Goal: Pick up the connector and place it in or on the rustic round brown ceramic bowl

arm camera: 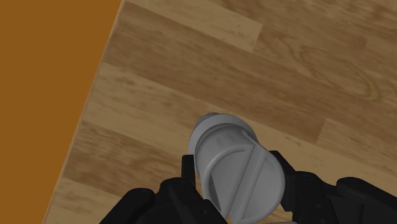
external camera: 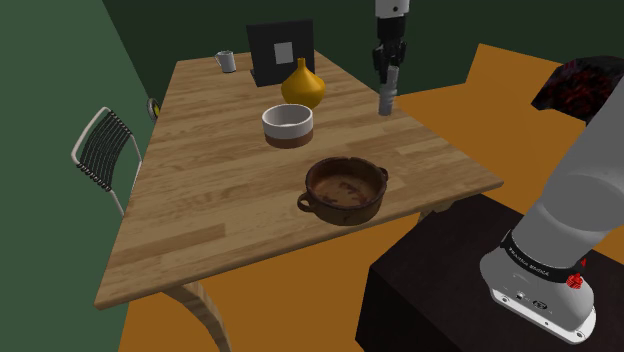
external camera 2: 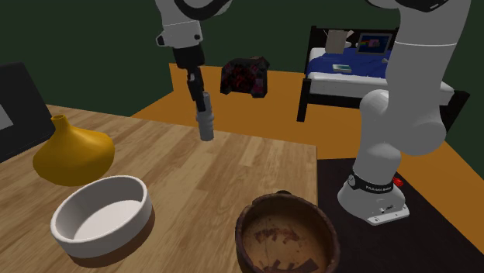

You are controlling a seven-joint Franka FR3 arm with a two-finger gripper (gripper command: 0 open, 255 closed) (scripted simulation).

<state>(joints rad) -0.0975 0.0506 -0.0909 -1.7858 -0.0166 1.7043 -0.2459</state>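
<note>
- Black 2-finger gripper [arm camera: 236,181] sits closest to the wrist camera, its fingers [arm camera: 191,170] clamped on either side of the grey cylindrical connector [arm camera: 222,137], which hangs upright below them.
- Grasping looks done: the shoulder view shows the gripper [external camera: 388,58] pointing straight down with the connector [external camera: 387,92] pinched in its tips, over the wooden table [external camera: 220,200] near its far edge on that view's right.
- I cannot tell whether the connector's lower end is clear of the wood or touching it, so I judge the lift as barely begun at most.
- Placing is not yet done: the rustic round brown bowl [external camera: 350,212] with 2 small handles stands empty nearer the arm's stand, well apart from the connector.
- From the second exterior view, the connector [external camera 2: 205,118] hangs beyond the brown bowl [external camera 2: 256,209], with bare table between them.
- What is left, as I judge it: raise the connector, carry it over the brown bowl, lower it and let go.
- Beside that route stand 2 bystanders, a white round bowl [external camera: 287,125] and a yellow gourd-shaped vase [external camera: 302,88]; neither blocks it.
</note>
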